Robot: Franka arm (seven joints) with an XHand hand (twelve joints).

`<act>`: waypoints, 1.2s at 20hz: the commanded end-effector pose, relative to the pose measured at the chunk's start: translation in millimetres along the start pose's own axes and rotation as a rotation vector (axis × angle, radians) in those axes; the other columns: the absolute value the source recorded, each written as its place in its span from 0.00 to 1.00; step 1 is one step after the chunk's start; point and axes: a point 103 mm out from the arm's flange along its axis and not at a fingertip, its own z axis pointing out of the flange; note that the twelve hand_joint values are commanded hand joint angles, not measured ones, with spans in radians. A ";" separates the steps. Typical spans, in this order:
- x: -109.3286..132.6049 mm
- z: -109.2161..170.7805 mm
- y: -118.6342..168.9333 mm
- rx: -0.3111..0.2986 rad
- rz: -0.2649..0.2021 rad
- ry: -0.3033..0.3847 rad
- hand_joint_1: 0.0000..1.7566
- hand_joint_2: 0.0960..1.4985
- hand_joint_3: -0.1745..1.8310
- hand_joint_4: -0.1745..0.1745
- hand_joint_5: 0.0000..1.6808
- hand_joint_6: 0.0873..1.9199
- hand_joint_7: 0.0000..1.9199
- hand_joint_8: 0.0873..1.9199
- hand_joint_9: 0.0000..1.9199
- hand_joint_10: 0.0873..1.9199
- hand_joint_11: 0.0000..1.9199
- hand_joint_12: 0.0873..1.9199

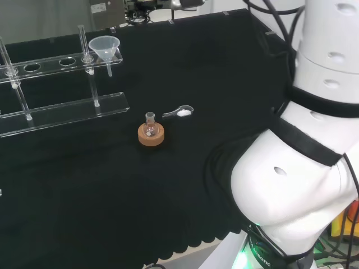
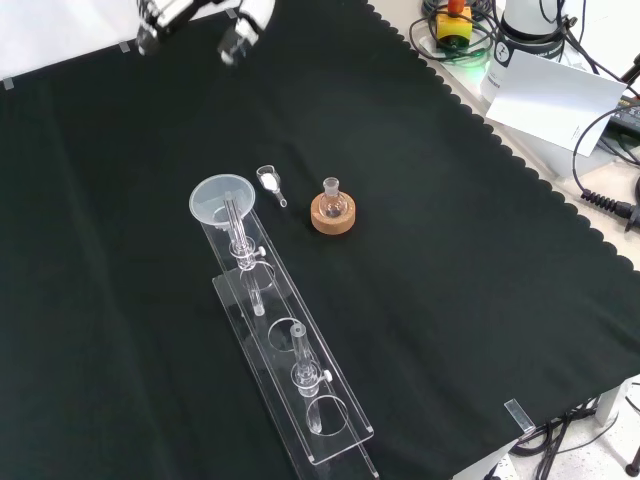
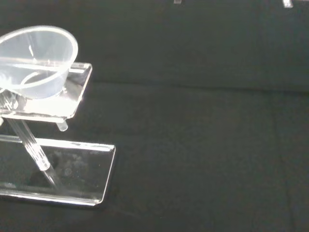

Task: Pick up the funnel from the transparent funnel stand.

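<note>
A: Starting at the upper left of the front view, what is the hand (image 2: 205,22) doing?

B: It hangs at the top edge of the frame, blurred and partly cut off. I cannot tell whether its fingers are spread or curled, but nothing shows between them.

A: And the funnel (image 2: 222,199)?

B: Left of centre in that view, seated in the end hole of the transparent funnel stand (image 2: 300,385), well apart from the hand. In the head view the funnel (image 1: 105,49) sits at the upper left, its spout hanging through the top shelf of the stand (image 1: 61,106). In the wrist view the funnel's bowl (image 3: 36,60) fills the upper left corner, resting on the shelf's end (image 3: 72,99).

A: So nothing is done yet?

B: I judge so. The funnel is unlifted, so the approach, the grasp and the lift all remain.

A: What lies further right?

B: Near the middle of the front view, a small spoon with white powder (image 2: 268,180), then a small flask (image 2: 331,196) on its cork ring (image 2: 332,216). Both stand just beside the funnel end of the stand, so I'd guess the reach should keep clear of them.

A: And the right of the head view?

B: The arm's white links (image 1: 303,168).
</note>
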 end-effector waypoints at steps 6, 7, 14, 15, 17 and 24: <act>39.3 31.5 49.6 0.084 -0.079 -0.041 0.18 0.66 0.21 0.38 0.16 0.00 0.07 0.31 0.14 0.34 0.05 0.72; 40.6 32.9 51.6 0.088 -0.081 -0.041 0.18 0.66 0.21 0.38 0.16 0.00 0.07 0.31 0.14 0.34 0.05 0.72; 57.1 41.2 62.2 0.154 -0.114 -0.077 0.23 0.60 0.19 0.38 0.15 0.00 0.06 0.32 0.13 0.34 0.05 0.72; 59.7 42.7 63.6 0.170 -0.117 -0.083 0.24 0.59 0.19 0.38 0.15 0.00 0.06 0.32 0.13 0.34 0.05 0.72; 64.3 45.6 66.3 0.193 -0.126 -0.080 0.26 0.57 0.18 0.38 0.14 0.00 0.05 0.32 0.13 0.34 0.04 0.72; 77.1 53.1 72.8 0.276 -0.143 -0.103 0.26 0.53 0.17 0.35 0.10 0.00 0.02 0.32 0.12 0.35 0.06 0.73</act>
